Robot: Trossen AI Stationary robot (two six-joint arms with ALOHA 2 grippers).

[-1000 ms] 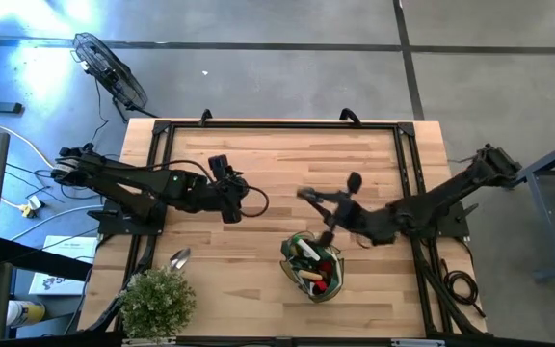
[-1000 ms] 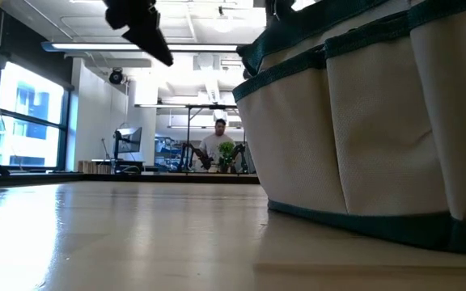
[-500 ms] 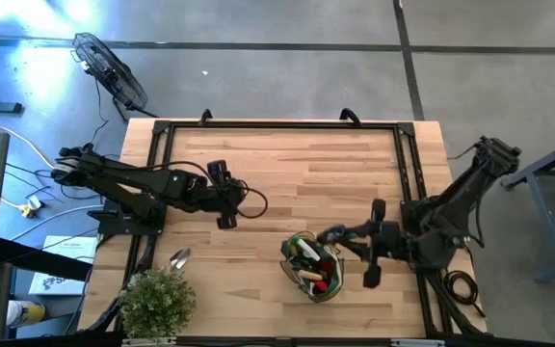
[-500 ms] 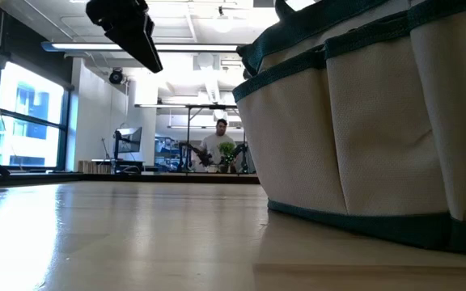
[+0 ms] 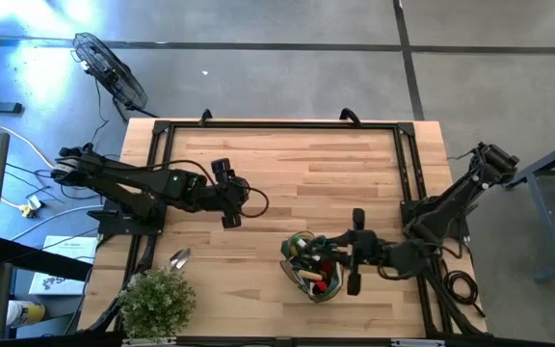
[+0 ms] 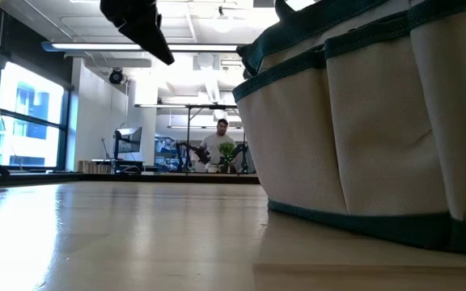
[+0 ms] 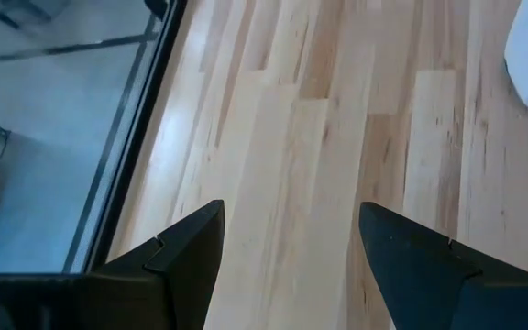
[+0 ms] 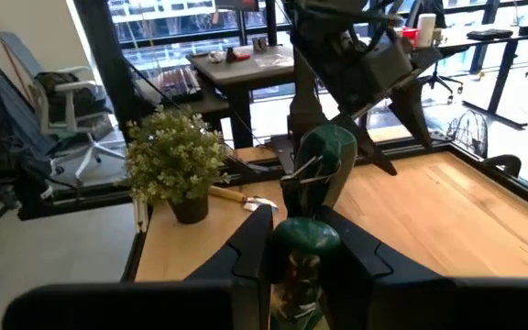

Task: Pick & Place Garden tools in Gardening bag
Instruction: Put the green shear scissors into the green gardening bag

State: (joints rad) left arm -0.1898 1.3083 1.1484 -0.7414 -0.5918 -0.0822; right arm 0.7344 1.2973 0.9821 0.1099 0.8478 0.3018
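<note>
Cream fabric of the gardening bag (image 5: 312, 267) fills the low view's right side, hiding its contents there. The right end effector (image 8: 298, 249) clamps a green spray bottle (image 8: 312, 197) beside the bag's mouth. The left end effector (image 7: 287, 240) hangs wide apart over bare wooden bench (image 5: 287, 173). A trowel (image 8: 243, 197) lies by the potted plant (image 8: 174, 163).

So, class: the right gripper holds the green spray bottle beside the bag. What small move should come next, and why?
Probably lower the right gripper into the gardening bag: it is shut on the green spray bottle at the bag's mouth, not yet released.
</note>
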